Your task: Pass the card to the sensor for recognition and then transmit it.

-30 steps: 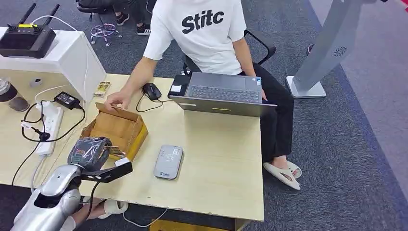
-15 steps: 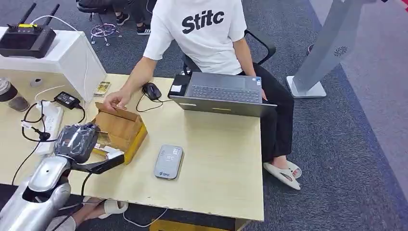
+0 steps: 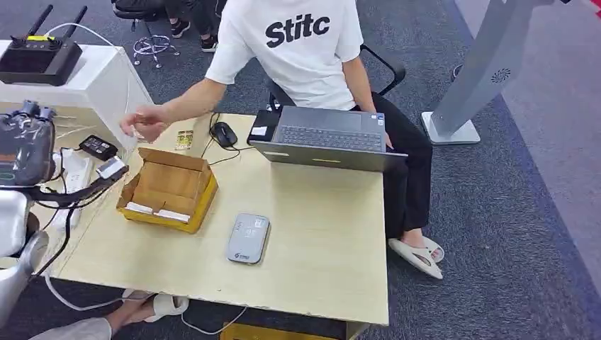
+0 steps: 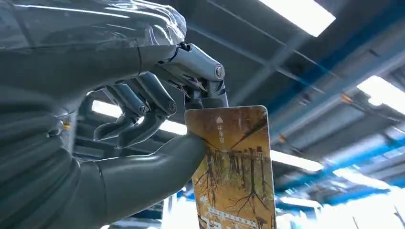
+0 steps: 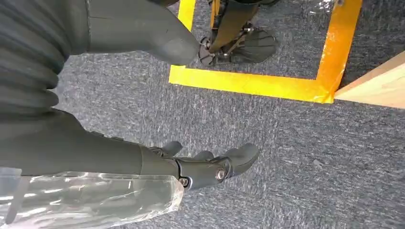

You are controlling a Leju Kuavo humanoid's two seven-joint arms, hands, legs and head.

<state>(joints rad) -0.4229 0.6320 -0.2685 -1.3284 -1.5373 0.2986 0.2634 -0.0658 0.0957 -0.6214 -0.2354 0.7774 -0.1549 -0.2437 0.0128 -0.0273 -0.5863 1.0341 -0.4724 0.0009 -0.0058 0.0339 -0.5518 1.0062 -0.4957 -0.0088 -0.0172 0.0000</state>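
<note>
**Head view, then each wrist: card held up in the left hand**

Head view: an open cardboard box (image 3: 169,188) sits on the pale wooden table (image 3: 319,241), with two flat whitish pieces lying along its near inner edge. Just beside it, toward the robot, lies a flat grey card reader (image 3: 249,238) with rounded corners. A person in a white shirt (image 3: 294,49) sits behind an open laptop (image 3: 327,138), one hand (image 3: 145,125) reaching out above the box's far side. A black mouse (image 3: 224,133) lies beside the laptop; a white power strip (image 3: 74,183) with black cables lies at the table's left edge. The left hand (image 3: 25,150), wrapped in clear plastic, is raised at the picture's left edge.

Left wrist view: the left hand pinches a card (image 4: 234,167) between thumb and a finger; the other fingers curl loosely. The card is glossy, ochre, printed with bare trees, against ceiling lights.

Right wrist view: the right hand (image 5: 210,164) hangs over grey carpet, fingers slightly bent and apart, holding nothing. Yellow tape (image 5: 248,83) marks the floor.
</note>
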